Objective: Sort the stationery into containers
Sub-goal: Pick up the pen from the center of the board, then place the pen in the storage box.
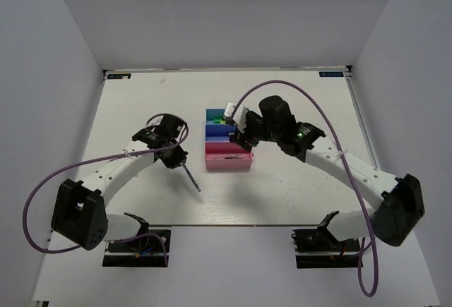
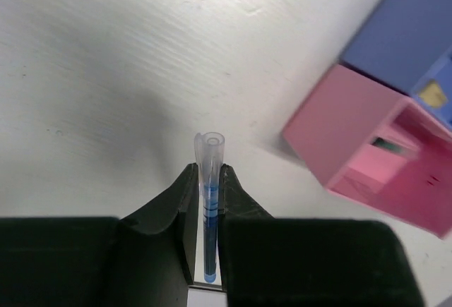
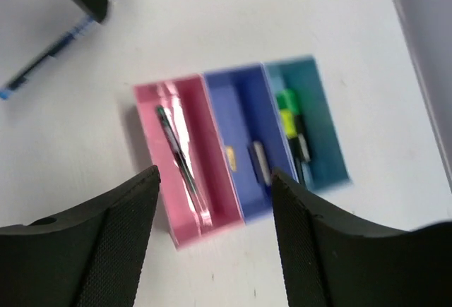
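Pink tray [image 3: 194,130]: nearest of the three in the row, and there's one dark-green pen [image 3: 176,155] lying lengthwise inside it.
Blue tray [image 3: 233,116]: the middle one, with two little eraser blocks side by side, a tan eraser [image 3: 230,157] and a grey eraser [image 3: 258,162].
Teal tray [image 3: 314,109]: the yellow highlighter [image 3: 288,113] lies lengthwise in it. There's something dark at its lower end, too blurred to say if that's its cap or the marker.
Blue pen [image 2: 210,201]: not in any tray. It's pinched in the left gripper [image 2: 209,173], left of the pink tray, over the table [image 1: 296,194].
Left claw: clamped tight on the blue pen, whose clear end pokes out past the fingertips.
Right claw: the right gripper [image 3: 215,180] has its fingers spread wide with nothing between them, right above the row of trays.
Right wrist only: looks straight down into all three trays, so the contents read best here. The blue pen shows in the upper left of that frame.
Left wrist only: a close look at the pinch on the pen, plus a corner of the pink and blue trays at the right edge.
Top view only: both arms at once, with the right arm covering the right ends of the trays and the pen slanting toward lower centre.
Pen tip and table: touching or not, I can't tell.
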You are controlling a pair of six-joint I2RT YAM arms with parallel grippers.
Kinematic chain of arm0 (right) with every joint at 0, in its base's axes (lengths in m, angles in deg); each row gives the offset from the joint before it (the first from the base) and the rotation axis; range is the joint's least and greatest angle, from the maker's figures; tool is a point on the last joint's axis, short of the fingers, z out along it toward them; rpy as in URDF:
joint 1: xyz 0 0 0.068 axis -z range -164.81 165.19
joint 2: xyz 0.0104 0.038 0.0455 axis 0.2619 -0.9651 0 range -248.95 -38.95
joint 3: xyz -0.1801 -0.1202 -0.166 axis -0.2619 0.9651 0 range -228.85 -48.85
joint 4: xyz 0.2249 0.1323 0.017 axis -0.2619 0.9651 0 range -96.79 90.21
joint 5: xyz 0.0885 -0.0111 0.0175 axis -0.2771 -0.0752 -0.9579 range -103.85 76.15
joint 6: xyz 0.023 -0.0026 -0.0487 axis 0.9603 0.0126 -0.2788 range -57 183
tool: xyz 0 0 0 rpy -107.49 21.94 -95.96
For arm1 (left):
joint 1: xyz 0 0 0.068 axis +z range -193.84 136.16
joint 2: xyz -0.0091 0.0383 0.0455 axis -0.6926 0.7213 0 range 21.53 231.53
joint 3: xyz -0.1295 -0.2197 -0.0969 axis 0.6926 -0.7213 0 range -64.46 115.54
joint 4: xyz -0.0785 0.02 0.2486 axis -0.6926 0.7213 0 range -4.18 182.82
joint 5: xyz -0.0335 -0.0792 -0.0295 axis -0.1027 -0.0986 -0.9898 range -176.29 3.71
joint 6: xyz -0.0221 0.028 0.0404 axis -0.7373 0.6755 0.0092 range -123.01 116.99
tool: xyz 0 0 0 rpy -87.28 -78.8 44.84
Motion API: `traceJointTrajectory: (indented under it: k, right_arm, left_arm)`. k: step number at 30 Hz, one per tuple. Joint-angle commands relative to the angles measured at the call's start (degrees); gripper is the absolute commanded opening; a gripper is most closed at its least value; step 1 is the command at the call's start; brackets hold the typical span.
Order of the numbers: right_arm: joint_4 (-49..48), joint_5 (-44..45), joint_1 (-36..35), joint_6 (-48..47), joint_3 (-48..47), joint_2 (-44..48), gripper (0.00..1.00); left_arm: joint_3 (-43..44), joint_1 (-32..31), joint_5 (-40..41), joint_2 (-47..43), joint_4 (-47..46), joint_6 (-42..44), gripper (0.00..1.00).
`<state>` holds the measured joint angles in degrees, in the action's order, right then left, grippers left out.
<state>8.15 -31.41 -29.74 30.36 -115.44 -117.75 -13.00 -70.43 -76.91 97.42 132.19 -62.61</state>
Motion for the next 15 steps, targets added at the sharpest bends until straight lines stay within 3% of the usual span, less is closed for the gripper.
traceJointTrajectory:
  k: [1,2,5,6,12,15]
  right_arm:
    - [-2.54,15.68,0.89,7.59,4.35,4.79,0.66]
    - [-4.03,25.37,1.24,10.55,7.06,5.41,0.62]
    - [-2.82,32.99,2.82,14.95,12.32,7.61,0.27]
    - [-2.90,34.51,3.26,16.46,13.84,8.05,0.03]
    - [-7.45,41.46,5.81,25.34,30.43,17.09,0.00]
    - [-7.65,41.64,7.39,26.75,32.22,20.00,0.00]
  left_arm:
    - [4.51,-1.36,-0.16,-2.86,0.65,0.53,0.00]
    - [6.00,-2.06,-0.68,-2.69,0.56,-0.08,0.00]
    - [9.51,-3.37,-0.95,-1.20,-1.62,-2.01,0.00]
    - [10.14,-3.73,-0.95,-0.23,-2.16,-3.15,0.00]
    - [16.73,-8.56,4.32,6.36,-6.72,-8.87,0.00]
    - [18.76,-10.85,9.24,9.35,-8.82,-14.31,0.00]
